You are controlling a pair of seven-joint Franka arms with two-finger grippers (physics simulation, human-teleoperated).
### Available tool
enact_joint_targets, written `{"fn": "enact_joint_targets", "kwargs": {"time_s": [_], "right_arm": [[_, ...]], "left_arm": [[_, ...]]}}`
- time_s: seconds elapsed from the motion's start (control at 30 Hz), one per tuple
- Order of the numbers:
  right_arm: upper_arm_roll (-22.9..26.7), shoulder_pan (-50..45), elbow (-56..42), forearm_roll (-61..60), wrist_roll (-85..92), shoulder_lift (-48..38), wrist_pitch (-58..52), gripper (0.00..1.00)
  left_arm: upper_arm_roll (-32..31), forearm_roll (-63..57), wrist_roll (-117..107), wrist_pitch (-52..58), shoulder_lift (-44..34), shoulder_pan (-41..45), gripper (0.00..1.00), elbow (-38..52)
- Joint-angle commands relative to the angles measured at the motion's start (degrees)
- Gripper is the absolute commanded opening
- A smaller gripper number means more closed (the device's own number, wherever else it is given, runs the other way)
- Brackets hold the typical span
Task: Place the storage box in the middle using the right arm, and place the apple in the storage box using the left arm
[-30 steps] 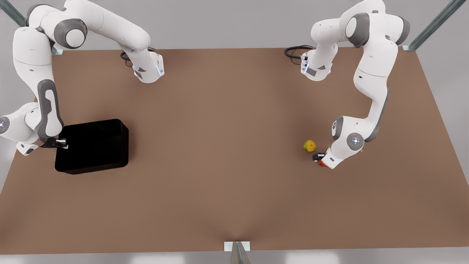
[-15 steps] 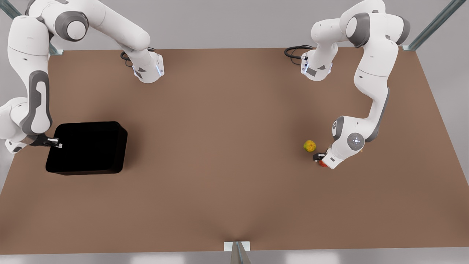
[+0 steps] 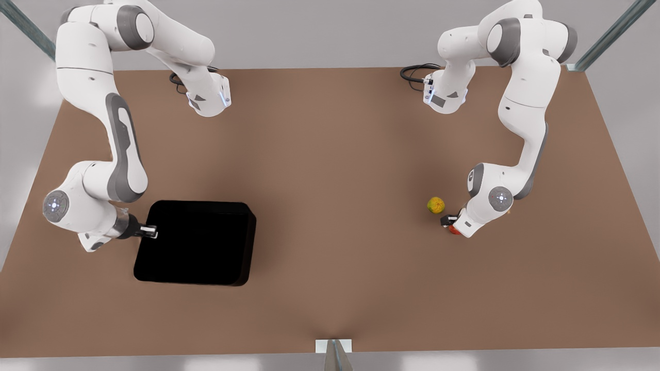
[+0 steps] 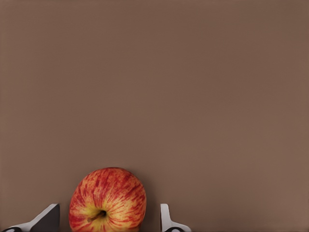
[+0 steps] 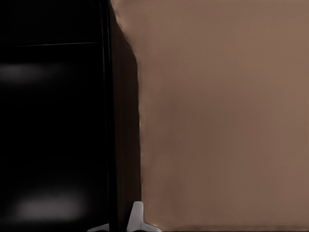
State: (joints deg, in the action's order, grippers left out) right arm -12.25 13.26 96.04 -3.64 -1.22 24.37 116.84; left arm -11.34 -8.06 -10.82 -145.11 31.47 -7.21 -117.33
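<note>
The glossy black storage box (image 3: 196,242) is held above the table toward the front view's left, and its wall (image 5: 120,121) runs past my right wrist camera. My right gripper (image 3: 149,232) is shut on the box's left rim, with one pale finger (image 5: 137,216) outside the wall. At the front view's right, the red and yellow apple (image 3: 454,230) rests on the table, largely covered by my left arm. My left gripper (image 3: 447,221) is open, with a finger (image 4: 164,216) on each side of the apple (image 4: 107,200) and a small gap to each.
A yellow-green round fruit (image 3: 435,205) lies just beside the apple, toward the table's middle. Bare brown table (image 3: 335,180) stretches between the box and the fruits. Both arm bases stand along the far edge.
My right arm has carried the storage box toward the front view's right and nearer the front edge. The left arm and the fruits have stayed still.
</note>
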Motion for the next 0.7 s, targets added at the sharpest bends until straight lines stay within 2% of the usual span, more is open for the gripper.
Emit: {"fn": "enact_joint_targets", "kwargs": {"time_s": [0.0, 0.03, 0.17, 0.37, 0.67], "right_arm": [[-0.05, -0.69, -0.06, -0.05, -1.06, 0.06, 0.06, 0.21], [-0.05, -2.54, -0.24, -0.4, -2.2, 0.06, -0.03, 0.21], [-8.84, -3.94, 0.11, -0.49, -10.81, 0.59, 0.23, 0.21], [-8.93, -17.22, -3.76, -7.34, -25.05, 4.01, 3.13, 0.21], [-8.93, -24.16, -3.84, -8.93, -26.37, 8.06, 5.24, 0.21]], "left_arm": [[0.0, -0.02, 0.01, 0.0, 0.0, 0.0, 1.0, 0.0], [0.0, -0.02, 0.01, 0.0, 0.0, 0.0, 1.0, 0.0], [0.0, -0.02, 0.01, 0.0, 0.0, 0.0, 1.0, 0.0], [0.0, -0.02, 0.01, 0.0, 0.0, 0.0, 1.0, 0.0], [0.0, -0.02, -0.07, 0.0, 0.0, 0.0, 1.0, 0.0]]}}
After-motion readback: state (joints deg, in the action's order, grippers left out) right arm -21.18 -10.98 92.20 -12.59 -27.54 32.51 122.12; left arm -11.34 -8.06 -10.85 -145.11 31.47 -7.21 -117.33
